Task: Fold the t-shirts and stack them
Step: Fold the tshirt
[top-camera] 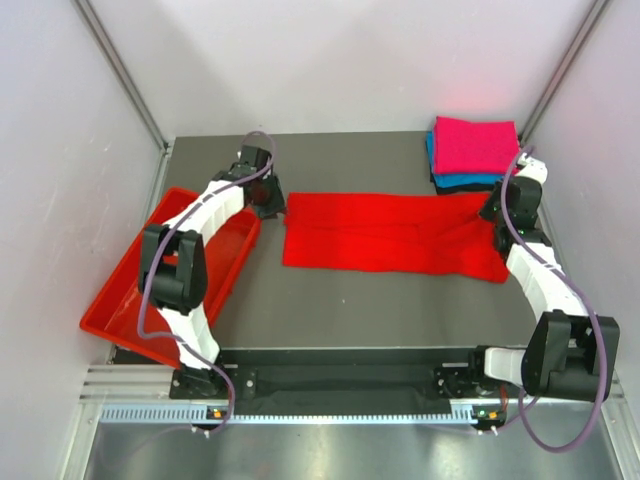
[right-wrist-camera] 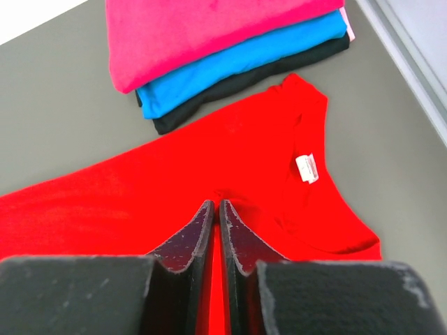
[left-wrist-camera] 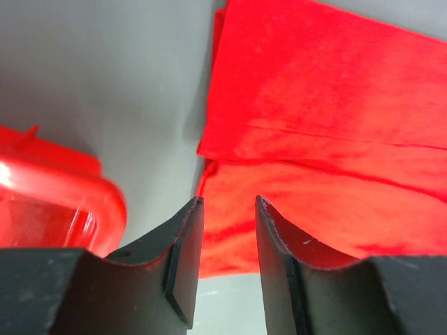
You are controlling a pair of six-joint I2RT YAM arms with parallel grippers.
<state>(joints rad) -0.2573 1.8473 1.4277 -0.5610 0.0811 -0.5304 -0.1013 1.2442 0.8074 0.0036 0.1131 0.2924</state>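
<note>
A bright red t-shirt (top-camera: 390,232) lies flat as a long band across the middle of the table. It also shows in the left wrist view (left-wrist-camera: 328,105) and the right wrist view (right-wrist-camera: 140,188). My left gripper (top-camera: 268,205) hovers over its left end, open and empty (left-wrist-camera: 229,202). My right gripper (top-camera: 495,212) is at the collar end, jaws pressed together on a small pucker of red cloth (right-wrist-camera: 216,204). A folded stack stands at the back right: magenta-pink t-shirt (right-wrist-camera: 209,35) on top, teal-blue t-shirt (right-wrist-camera: 237,70) under it, black t-shirt (right-wrist-camera: 209,105) at the bottom.
A rigid red plastic tray (top-camera: 130,290) sits at the table's left edge, under my left arm; its corner shows in the left wrist view (left-wrist-camera: 56,202). White walls close in the sides and back. A white label (right-wrist-camera: 306,168) marks the red shirt's collar.
</note>
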